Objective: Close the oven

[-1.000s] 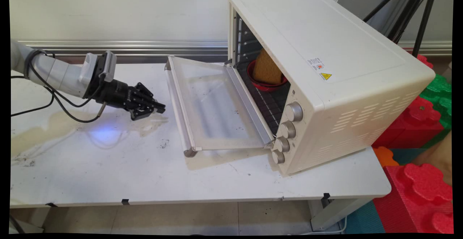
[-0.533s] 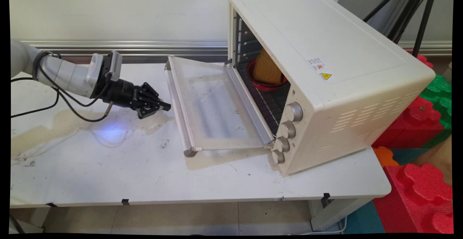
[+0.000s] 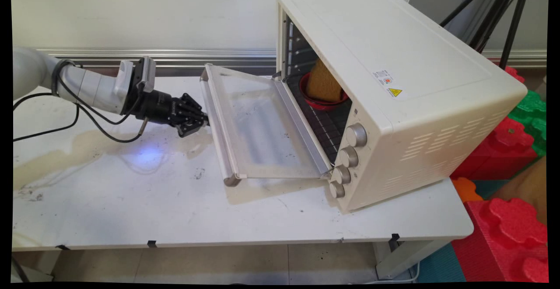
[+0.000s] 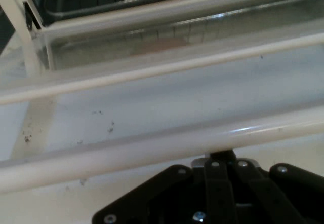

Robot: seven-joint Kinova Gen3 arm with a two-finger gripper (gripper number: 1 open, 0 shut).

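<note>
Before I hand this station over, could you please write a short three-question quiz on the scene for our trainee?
1. True or false: the oven door is fully shut.
2. What is the end effector touching or nearest to? A) a knob B) the door handle C) the red bowl
3. Fill in: the brown slab stands in the red bowl inside the ____.

Key: 1. False, it hangs open. 2. B. 3. Oven.

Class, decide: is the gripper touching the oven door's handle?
Touching. In the hand view the gripper meets the door handle with no gap; the main view agrees.
</note>
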